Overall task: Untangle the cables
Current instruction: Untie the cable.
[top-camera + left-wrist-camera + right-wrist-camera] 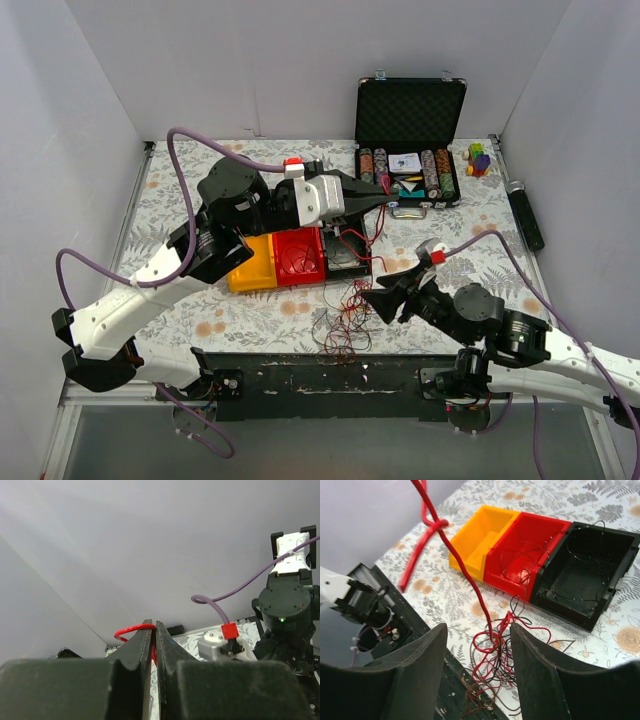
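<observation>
Desk (260,315) with three bins (290,258). The cables (340,325) are heaped at the near edge, some strands trailing into the red and black bins. One red cable (465,570) is held clenched and raised by the left pincer (383,201). The right pincer (385,297) is held released over the heap. Step judged in hand: separation of one strand. Next, the heap probably needs to be gripped so that the red cable can be pulled clear.

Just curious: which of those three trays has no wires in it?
The yellow tray, at the row's end; the red tray and black tray both hold wires.
</observation>
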`<state>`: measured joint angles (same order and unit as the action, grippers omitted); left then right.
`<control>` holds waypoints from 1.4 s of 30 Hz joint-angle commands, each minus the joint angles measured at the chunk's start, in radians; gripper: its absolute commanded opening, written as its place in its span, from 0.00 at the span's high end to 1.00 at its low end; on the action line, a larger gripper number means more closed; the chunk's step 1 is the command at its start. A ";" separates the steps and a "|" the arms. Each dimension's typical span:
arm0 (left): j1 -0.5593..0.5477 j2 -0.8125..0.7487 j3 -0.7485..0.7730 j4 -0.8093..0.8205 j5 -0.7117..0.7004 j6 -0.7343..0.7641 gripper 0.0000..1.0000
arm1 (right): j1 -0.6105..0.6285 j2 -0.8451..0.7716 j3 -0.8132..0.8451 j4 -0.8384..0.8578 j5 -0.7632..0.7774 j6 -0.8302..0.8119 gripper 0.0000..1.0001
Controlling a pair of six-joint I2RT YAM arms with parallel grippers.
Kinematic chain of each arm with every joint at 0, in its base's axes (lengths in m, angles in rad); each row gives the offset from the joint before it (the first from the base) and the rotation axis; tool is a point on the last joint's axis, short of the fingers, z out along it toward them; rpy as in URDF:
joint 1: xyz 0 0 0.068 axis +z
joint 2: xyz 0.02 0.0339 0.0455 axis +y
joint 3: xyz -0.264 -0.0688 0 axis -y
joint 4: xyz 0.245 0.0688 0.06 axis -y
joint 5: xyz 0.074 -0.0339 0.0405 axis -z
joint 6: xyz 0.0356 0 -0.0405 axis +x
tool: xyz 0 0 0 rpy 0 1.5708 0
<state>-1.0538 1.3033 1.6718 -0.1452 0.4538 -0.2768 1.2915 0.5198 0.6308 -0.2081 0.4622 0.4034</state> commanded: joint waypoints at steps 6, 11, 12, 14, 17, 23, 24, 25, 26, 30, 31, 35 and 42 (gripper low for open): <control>-0.006 -0.038 -0.015 0.018 -0.003 0.007 1.00 | 0.005 -0.096 0.056 -0.080 -0.042 0.029 0.39; -0.006 -0.038 -0.015 0.018 -0.003 0.005 1.00 | 0.006 -0.084 0.064 -0.097 -0.016 0.025 0.36; -0.008 -0.036 -0.014 0.018 -0.003 0.005 1.00 | 0.005 -0.070 0.069 -0.097 -0.007 0.023 0.36; -0.006 -0.038 -0.014 0.018 -0.001 0.004 1.00 | 0.003 -0.044 0.079 -0.111 0.032 0.023 0.36; -0.008 -0.041 -0.014 0.018 0.000 0.001 1.00 | 0.005 -0.030 0.073 -0.073 0.068 0.006 0.36; -0.008 -0.048 -0.017 0.022 0.005 -0.013 1.00 | 0.005 0.017 0.053 0.038 0.150 -0.043 0.41; -0.008 -0.049 -0.020 0.022 0.008 -0.016 1.00 | 0.003 0.029 0.052 0.055 0.156 -0.046 0.44; -0.008 -0.050 -0.020 0.024 0.009 -0.022 1.00 | 0.005 0.043 0.052 0.073 0.151 -0.052 0.48; -0.008 -0.050 -0.021 0.027 0.013 -0.025 1.00 | 0.005 0.055 0.053 0.091 0.142 -0.058 0.53; -0.008 -0.053 -0.032 0.042 0.025 -0.048 1.00 | 0.003 0.120 0.070 0.096 0.136 -0.055 0.83; -0.008 -0.056 -0.035 0.045 0.025 -0.050 1.00 | 0.005 0.124 0.078 0.089 0.141 -0.051 0.95; -0.008 -0.082 -0.085 0.055 0.016 -0.061 1.00 | 0.003 0.080 0.122 0.072 0.159 -0.058 0.99; -0.008 -0.183 -0.329 0.076 -0.020 -0.090 0.61 | 0.003 0.025 0.228 0.041 0.116 -0.089 0.99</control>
<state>-1.0569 1.1835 1.4368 -0.0856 0.4587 -0.3378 1.2915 0.5694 0.7696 -0.1867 0.5838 0.3401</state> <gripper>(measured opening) 0.235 0.033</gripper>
